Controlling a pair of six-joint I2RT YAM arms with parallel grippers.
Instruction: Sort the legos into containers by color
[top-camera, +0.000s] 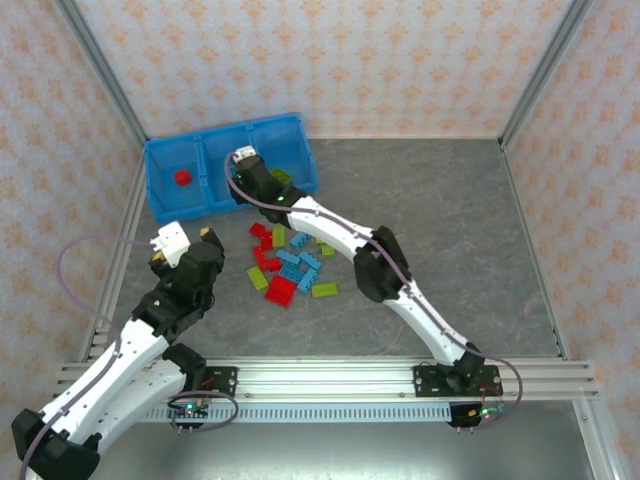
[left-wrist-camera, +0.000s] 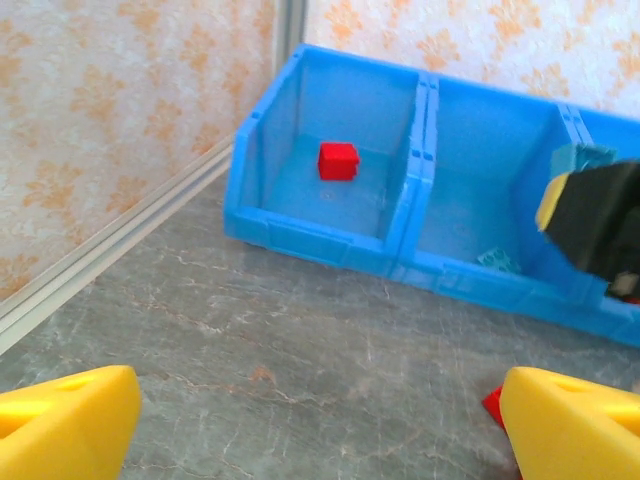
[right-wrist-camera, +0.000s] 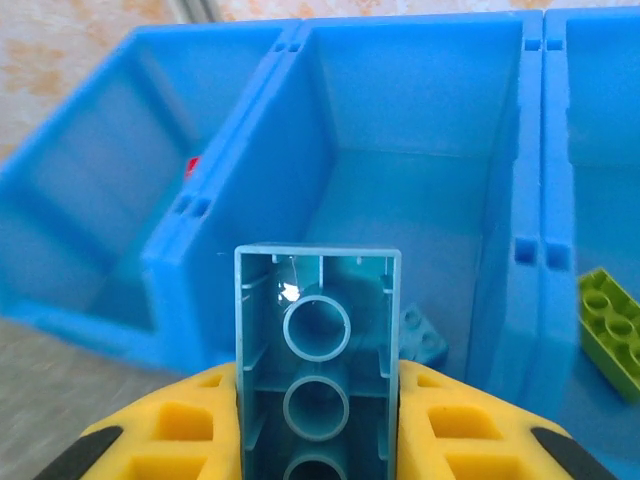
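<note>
- While pinching the light blue studded plastic brick in the right gripper, move fast above the middle box of the long bright-blue plastic tray.
- Jaws of that gripper: shut snug on the two long sides of the brick, with its hollow underside facing the wrist camera.
- Already lying in the middle box: one small blue brick, down by the right-hand wall. Looks like the right home for this colour.
- In the left box: one small red brick. In the right box: a yellow-green brick.
- To do this step well: bring the brick past the front wall and well between the two dividers.
- Next, dip down low, close to the floor of the box.
- Only then open the jaws, wide and all at once, and lift straight up.
- Dropping from high up: a risk of a bounce into the next box.
- Left gripper: jaws wide apart, nothing between them, high over the grey table just in front of the tray.
- Better to keep that arm clear of the right arm.
- Not yet sorted: the pile of red, blue and green bricks on the table between the arms.
</note>
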